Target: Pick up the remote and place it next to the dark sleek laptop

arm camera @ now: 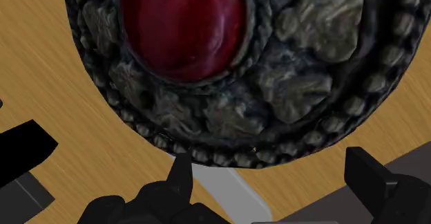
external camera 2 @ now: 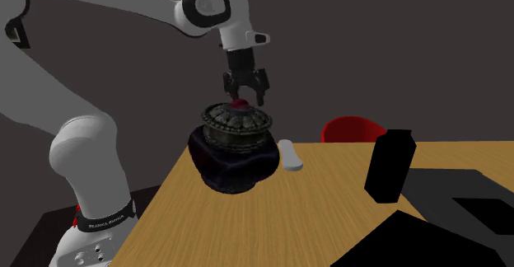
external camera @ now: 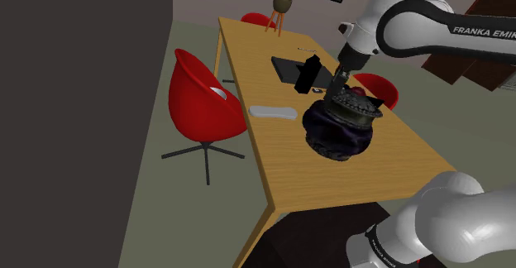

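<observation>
The wooden tabletop (external camera: 347, 175) stands beside a red chair (external camera: 198, 101). On it are a dark laptop (external camera: 289, 66), a dark ornate jar (external camera: 335, 134) with a red-jewelled lid, and the pale grey remote (external camera: 273, 112), which lies flat near the chair-side edge. The tool (external camera 2: 245, 100) hangs just above the jar's lid, its fingers apart and holding nothing.

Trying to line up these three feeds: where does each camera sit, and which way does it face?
Shoulder view: high beside the arm's base, looking down the wooden table toward the laptop; gripper above the ornate jar.
Second exterior view: low across the table, facing the white arm.
Wrist view: on the hand, looking down at the jar's red-jewelled lid; open fingers show.
Shared: both exterior views show jar and remote.
</observation>
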`<action>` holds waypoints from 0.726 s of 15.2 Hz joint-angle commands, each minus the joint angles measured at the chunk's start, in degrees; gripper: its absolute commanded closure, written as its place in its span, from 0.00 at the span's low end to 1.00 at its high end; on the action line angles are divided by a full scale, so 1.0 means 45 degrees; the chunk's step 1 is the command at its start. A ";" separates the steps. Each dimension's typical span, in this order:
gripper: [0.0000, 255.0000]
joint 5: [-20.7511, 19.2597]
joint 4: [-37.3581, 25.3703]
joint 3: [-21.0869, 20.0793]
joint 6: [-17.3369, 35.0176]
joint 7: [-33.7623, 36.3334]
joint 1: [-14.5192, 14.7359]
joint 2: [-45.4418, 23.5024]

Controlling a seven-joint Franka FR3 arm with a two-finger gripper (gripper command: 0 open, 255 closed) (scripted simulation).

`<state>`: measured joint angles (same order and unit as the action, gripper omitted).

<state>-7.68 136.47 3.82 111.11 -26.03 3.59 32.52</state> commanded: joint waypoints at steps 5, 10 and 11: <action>0.00 0.0008 -0.0339 0.0836 0.0361 -0.2780 0.0229 -0.3002; 0.00 0.0496 -0.1531 0.1078 0.1880 -0.5023 0.0453 -0.5332; 0.00 0.0632 -0.1812 0.1075 0.2131 -0.5472 0.0474 -0.5798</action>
<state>-1.16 127.74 8.35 122.18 -48.47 5.82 10.21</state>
